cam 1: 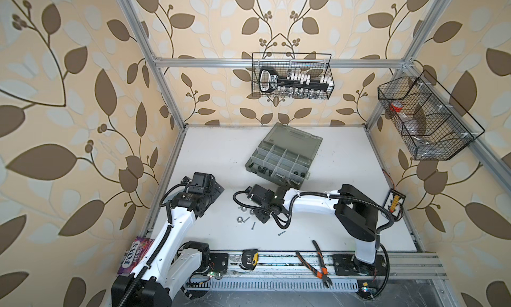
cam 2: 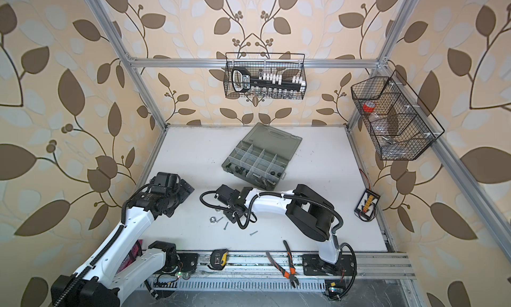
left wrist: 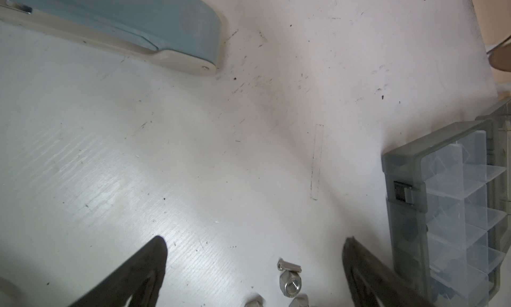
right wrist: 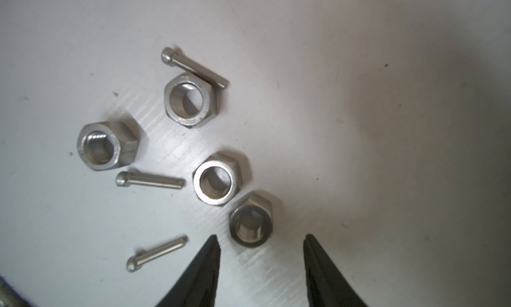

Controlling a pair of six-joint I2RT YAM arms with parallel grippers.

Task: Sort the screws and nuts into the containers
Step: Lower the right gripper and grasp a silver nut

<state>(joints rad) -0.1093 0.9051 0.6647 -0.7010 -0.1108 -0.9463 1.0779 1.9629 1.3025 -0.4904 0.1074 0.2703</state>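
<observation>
Several silver nuts (right wrist: pixel 250 222) and four thin silver screws (right wrist: pixel 150 179) lie loose on the white table. In both top views they sit left of centre (cam 1: pixel 239 219) (cam 2: pixel 212 219). My right gripper (right wrist: pixel 261 240) hovers low over them, open, and the nearest nut lies just beyond its fingertips, untouched. My left gripper (left wrist: pixel 254 242) is wide open and empty, up and to the left (cam 1: pixel 213 192); a nut (left wrist: pixel 290 285) and a screw (left wrist: pixel 289 265) show between its fingers. The containers are the grey organiser box (cam 1: pixel 279 159) behind, lid open, with dark pieces in its near compartments.
Orange-handled pliers (cam 1: pixel 318 264) and a tape measure (cam 1: pixel 250 260) lie on the front rail. Two black wire baskets (cam 1: pixel 291 76) (cam 1: pixel 425 117) hang on the walls. A small circuit board (cam 1: pixel 395 203) sits at the table's right edge and a sweets bag (cam 1: pixel 135 253) at front left.
</observation>
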